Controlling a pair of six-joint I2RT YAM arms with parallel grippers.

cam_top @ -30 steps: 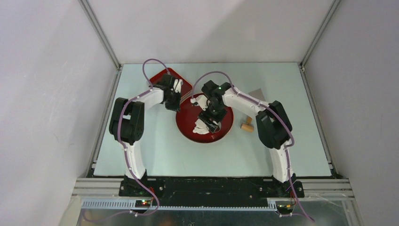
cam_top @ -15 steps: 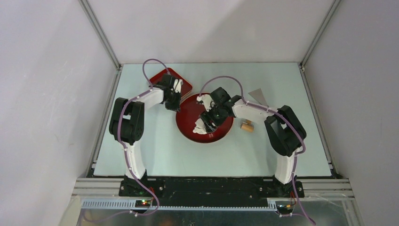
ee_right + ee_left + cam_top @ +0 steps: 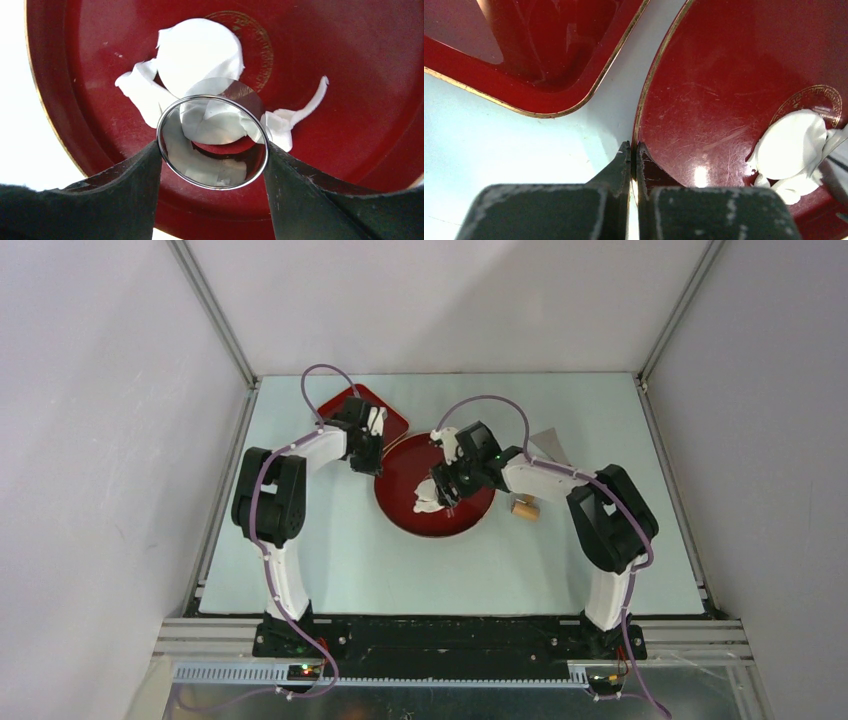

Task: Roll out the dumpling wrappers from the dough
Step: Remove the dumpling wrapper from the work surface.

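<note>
From above, the left gripper (image 3: 367, 464) sits at the left rim of the round red plate (image 3: 400, 512), and the right gripper (image 3: 446, 490) hangs over white dough on it. At the left wrist, closed jaws pinch that rim. The dumpling wrapper (image 3: 788, 150) lies near the plate's middle. At the right wrist, fingers (image 3: 125, 195) clamp a metal ring cutter (image 3: 212, 176) above ragged scraps (image 3: 295, 117), the round wrapper just beyond.

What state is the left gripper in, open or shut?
Shut: the left gripper pinches the round red plate's gold rim, its black tips almost touching.
</note>
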